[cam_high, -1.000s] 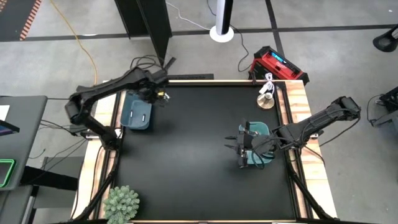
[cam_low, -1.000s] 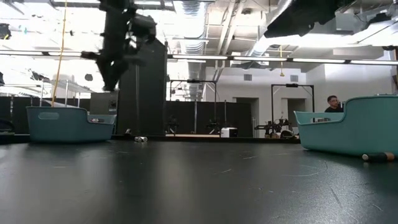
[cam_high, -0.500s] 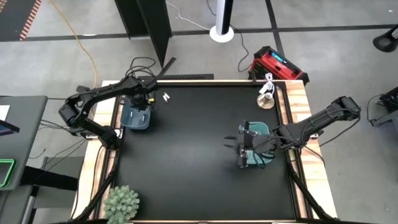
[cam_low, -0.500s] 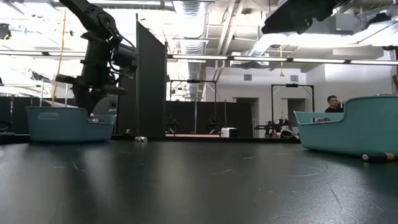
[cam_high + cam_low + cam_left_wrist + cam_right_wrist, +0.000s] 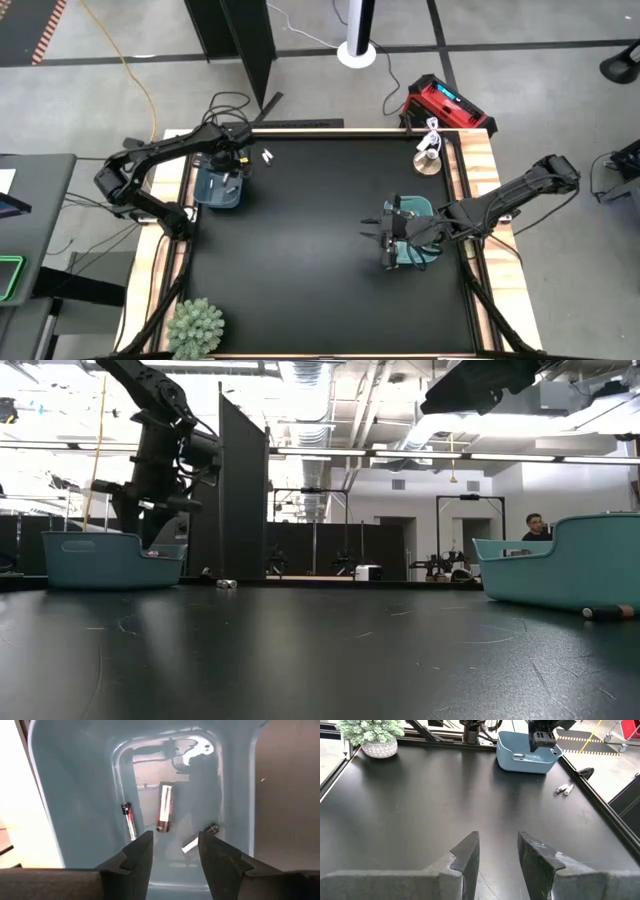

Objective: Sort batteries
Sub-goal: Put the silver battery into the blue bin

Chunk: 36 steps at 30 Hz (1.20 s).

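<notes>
Left hand (image 5: 172, 851) hangs open and empty over the teal bin (image 5: 218, 187) near the counter's far left corner, where three batteries (image 5: 165, 813) lie sorted. Two whitish batteries (image 5: 565, 789) remain loose beside that bin, another (image 5: 609, 612) by the right bin (image 5: 560, 570). Right hand (image 5: 497, 852) waits open; its bin's contents are hidden

Lab hall — exposed ceiling ducts (image 5: 330, 400)
</notes>
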{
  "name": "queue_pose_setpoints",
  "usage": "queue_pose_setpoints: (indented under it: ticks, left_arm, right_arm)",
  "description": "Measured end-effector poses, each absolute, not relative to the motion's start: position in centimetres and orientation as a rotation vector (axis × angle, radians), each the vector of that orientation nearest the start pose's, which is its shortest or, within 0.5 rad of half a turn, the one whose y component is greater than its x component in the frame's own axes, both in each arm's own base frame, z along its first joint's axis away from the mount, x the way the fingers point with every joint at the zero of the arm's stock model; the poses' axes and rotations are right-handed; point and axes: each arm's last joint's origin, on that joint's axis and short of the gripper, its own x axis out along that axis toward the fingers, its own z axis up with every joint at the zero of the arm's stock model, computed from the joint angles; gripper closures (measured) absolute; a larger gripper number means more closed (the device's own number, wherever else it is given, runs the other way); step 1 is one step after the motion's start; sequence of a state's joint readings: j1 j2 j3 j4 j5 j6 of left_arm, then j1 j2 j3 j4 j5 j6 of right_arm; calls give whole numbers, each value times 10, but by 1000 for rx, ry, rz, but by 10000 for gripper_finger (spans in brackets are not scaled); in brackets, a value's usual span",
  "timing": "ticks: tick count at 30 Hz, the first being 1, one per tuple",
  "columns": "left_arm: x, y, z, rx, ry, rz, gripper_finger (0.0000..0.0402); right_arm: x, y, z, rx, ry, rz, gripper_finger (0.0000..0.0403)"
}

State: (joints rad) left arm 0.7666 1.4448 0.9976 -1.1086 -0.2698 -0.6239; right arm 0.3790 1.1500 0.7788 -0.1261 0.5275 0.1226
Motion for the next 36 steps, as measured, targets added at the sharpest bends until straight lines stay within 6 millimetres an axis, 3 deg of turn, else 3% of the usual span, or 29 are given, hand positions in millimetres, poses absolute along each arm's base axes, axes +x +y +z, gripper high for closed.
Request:
queue_pose_setpoints:
  ticks: [7,11,16,24,36]
  left_arm:
    - [182,167,248,-735,1132,1184,247]
    - [204,167,268,-640,968,1068,247]
    - [231,166,277,-531,807,964,247]
    - [251,188,249,-625,771,984,231]
    - [266,217,195,-804,976,1072,203]
  right_arm:
    - [232,76,268,-97,436,-174,253]
    - [233,73,268,-97,437,-188,253]
    - [235,67,268,-90,438,-214,253]
    - [236,64,268,-84,436,-226,253]
    - [236,64,268,-89,439,-225,253]
